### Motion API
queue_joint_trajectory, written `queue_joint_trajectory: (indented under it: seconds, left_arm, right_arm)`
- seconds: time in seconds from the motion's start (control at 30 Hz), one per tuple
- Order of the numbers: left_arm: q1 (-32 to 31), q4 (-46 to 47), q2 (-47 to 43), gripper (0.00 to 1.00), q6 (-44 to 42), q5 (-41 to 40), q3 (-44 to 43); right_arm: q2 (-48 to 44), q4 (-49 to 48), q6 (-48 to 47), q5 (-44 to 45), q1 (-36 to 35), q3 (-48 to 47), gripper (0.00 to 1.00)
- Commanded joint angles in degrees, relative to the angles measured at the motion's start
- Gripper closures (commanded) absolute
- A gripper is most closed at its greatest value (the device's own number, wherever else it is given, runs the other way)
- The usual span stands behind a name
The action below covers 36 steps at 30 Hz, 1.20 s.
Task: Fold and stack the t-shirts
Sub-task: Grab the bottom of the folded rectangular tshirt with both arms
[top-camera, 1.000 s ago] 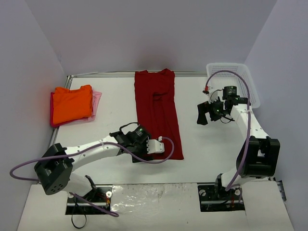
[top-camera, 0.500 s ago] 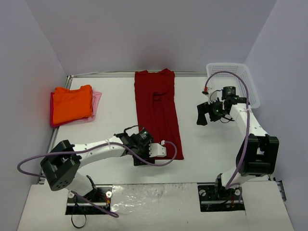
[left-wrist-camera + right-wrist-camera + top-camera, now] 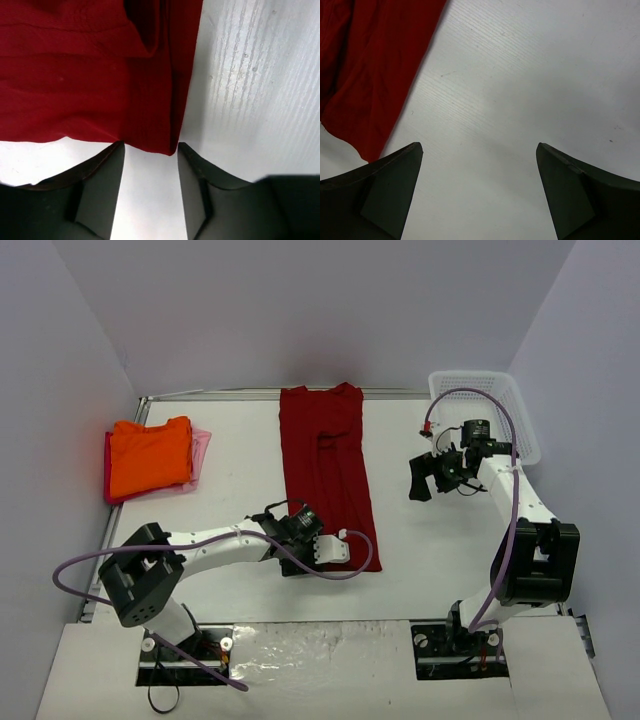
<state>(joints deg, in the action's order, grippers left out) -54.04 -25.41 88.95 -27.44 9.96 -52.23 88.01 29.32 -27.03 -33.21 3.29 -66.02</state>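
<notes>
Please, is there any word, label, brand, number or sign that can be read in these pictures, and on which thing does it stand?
There are none to read. The long dark red cloth t-shirt, the folded bright orange t-shirt, the pale pink t-shirt under it and the white plastic mesh basket look plain. The left arm and right arm show no legible marking.

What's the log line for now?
left gripper: open at red shirt near corner | right gripper: open over table | orange shirt: folded, left edge
</notes>
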Motion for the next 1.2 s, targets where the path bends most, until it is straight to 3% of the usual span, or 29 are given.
queue_joint_trajectory:
  seconds: [0.0,0.1,0.63,0.77,0.8,1.0,1.17]
  left_arm:
    - [-0.45,-0.61,-1.23,0.56,0.37,-1.08,-2.53]
    - [-0.45,-0.87,-1.93,0.61,0.46,-0.99,-2.44]
    - [-0.54,-0.87,0.44,0.6,0.55,0.68,-2.35]
    - [-0.54,-0.78,1.31,0.85,0.63,0.15,-2.18]
    - [-0.54,-0.7,1.49,0.87,0.72,-0.11,-2.09]
    - [-0.54,-0.52,2.2,0.97,0.9,-1.52,-2.17]
    - [0.16,-1.13,1.5,0.98,1.08,-0.56,-2.44]
  right_arm:
    - [0.06,1.53,-1.1,-0.1,-0.3,0.89,0.07]
    - [0.23,1.53,-1.19,-0.19,-0.3,0.89,0.07]
    - [1.29,1.53,-1.27,-0.63,-0.21,0.72,0.07]
    - [1.47,1.62,-1.36,-0.45,-0.3,0.89,0.08]
    - [1.47,1.62,-1.45,-0.54,-0.3,0.89,0.08]
    - [0.94,1.79,-1.45,-0.63,-0.48,0.98,0.08]
    - [-1.34,4.25,-4.17,-1.85,-2.23,1.07,0.09]
